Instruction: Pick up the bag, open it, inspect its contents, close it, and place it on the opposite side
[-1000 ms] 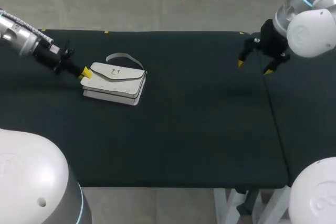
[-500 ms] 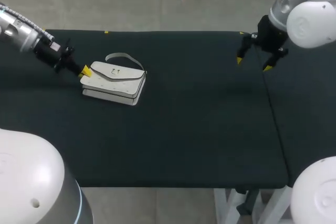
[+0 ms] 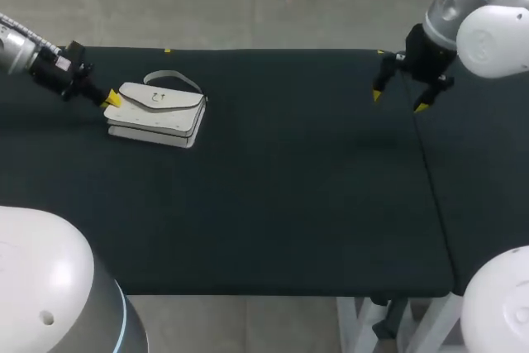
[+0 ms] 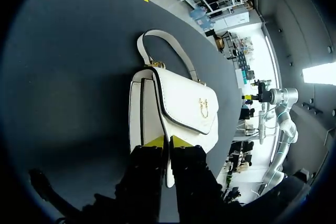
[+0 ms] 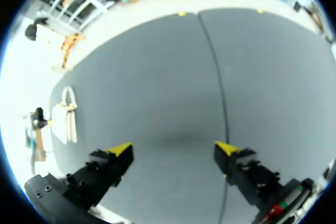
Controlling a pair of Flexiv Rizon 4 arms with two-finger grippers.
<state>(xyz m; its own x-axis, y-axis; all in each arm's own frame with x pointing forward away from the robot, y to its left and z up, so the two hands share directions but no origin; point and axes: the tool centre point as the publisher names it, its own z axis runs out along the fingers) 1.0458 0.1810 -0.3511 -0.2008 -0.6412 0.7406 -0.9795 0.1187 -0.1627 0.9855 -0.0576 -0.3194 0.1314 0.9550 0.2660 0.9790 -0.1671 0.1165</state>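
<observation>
White bag (image 3: 155, 113) is what you are after, and you will find it lying flat on the dark table (image 3: 289, 204), far over on the left arm's side and near the back edge, flap up and closed. Its gold clasp (image 4: 202, 107) faces up and its strap (image 4: 168, 48) arches out from the end away from the left gripper (image 4: 167, 141). That gripper is clenched on the near end of the bag: in the left wrist view you can see the two yellow tips close together with a thin white edge of the bag pinched between them. How far that edge runs back is lost between the black fingers. From the head view only one yellow tip of the left gripper (image 3: 111, 98) shows, pressed to the bag's end, and the other is hidden behind it. The right gripper (image 3: 399, 101) is well apart from the bag, above the table's far right part near a seam (image 3: 426, 171) in the covering, its fingers spread wide with nothing between them. From the right wrist view you get the bag (image 5: 67, 121) only as a small pale shape at the far left, with its strap and side still to be made out.
</observation>
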